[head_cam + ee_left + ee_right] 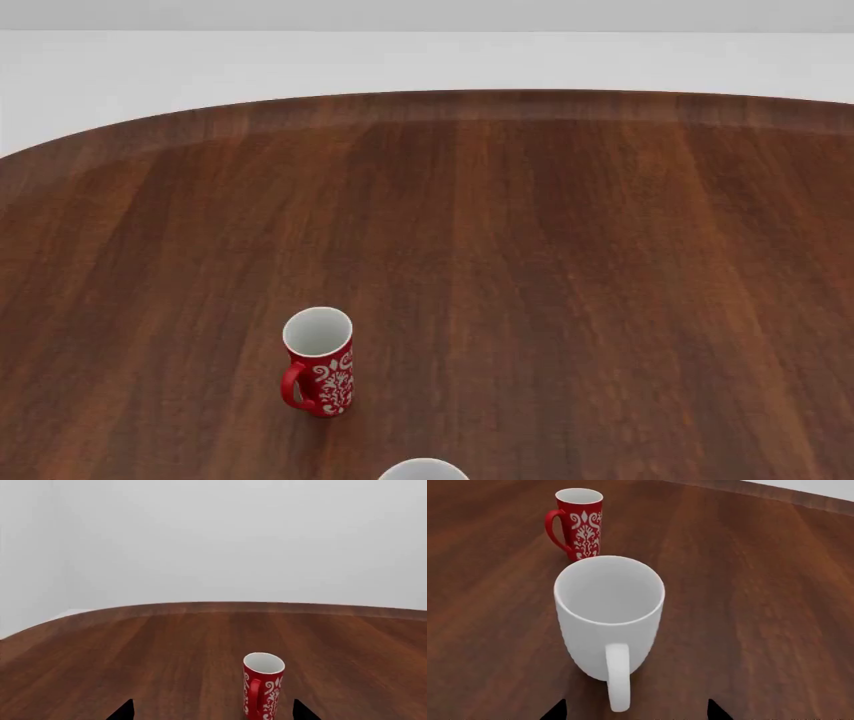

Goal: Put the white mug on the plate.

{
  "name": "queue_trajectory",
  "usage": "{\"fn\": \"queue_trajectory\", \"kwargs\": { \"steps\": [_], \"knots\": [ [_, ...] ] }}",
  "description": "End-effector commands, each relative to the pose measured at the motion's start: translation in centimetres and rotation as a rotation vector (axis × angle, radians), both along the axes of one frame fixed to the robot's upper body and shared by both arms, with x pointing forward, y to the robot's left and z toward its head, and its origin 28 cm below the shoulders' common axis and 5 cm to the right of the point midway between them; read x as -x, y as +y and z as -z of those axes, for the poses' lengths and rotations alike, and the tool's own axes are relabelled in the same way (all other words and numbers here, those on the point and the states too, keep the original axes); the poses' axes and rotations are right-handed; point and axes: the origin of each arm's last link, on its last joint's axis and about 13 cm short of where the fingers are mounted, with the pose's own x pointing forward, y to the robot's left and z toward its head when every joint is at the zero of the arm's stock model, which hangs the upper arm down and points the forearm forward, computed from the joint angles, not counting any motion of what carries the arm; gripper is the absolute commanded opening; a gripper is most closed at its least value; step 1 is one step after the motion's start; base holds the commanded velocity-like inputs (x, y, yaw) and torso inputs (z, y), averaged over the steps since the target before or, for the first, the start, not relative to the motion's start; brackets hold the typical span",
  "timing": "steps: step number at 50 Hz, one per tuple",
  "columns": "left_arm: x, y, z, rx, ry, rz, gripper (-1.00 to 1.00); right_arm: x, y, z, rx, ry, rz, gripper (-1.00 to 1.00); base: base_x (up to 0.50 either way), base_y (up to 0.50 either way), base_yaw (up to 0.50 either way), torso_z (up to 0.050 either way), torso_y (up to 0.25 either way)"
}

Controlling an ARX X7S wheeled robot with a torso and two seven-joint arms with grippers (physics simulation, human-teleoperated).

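On the brown wooden table (167, 650), as the left wrist camera shows it, a red mug (263, 684) with a white flowery pattern stands upright; the left gripper (213, 711) shows only as two dark fingertips (123, 711) at the frame's edge, spread wide apart and holding nothing; the red mug stands between them, nearer one tip, touching neither.

From the head camera, the red mug (320, 362) stands upright on the near left part of the table (561, 250), its handle to the left; just nearer, at the bottom edge, only the rim of the white mug (422, 469) peeks in; neither arm is visible.

Through the right wrist camera, the white mug (608, 620) stands upright just in front of the right gripper (635, 711), its handle pointing back between the two dark fingertips (555, 711), which are spread and grip nothing; the red mug (579, 524) stands near, just beyond it; the plate is in none of the views.
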Motion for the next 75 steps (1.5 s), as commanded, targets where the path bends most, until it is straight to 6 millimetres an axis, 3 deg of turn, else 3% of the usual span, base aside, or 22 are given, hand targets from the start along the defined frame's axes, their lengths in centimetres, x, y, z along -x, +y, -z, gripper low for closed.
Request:
{"fn": "queue_trajectory", "kwargs": {
  "steps": [1,31,47,75],
  "knots": [
    [0.2,0.0,-0.3,0.001,-0.006,-0.001,1.00,-0.6,0.1,0.9,-0.014,0.020,0.010,1.00,0.00,0.00,0.00,0.000,0.000],
    [0.6,0.1,-0.9,0.004,-0.020,-0.002,1.00,-1.8,0.6,3.1,-0.011,0.067,-0.026,1.00,0.00,0.00,0.00,0.000,0.000],
    [0.8,0.0,-1.2,0.002,-0.025,-0.004,1.00,-3.3,0.3,3.3,0.015,0.050,-0.035,1.00,0.00,0.00,0.00,0.000,0.000],
    [1.6,-0.1,-2.5,-0.001,-0.070,-0.016,1.00,-4.1,0.5,4.6,0.040,0.077,-0.082,1.00,0.00,0.00,0.00,0.000,0.000]
  ]
}}
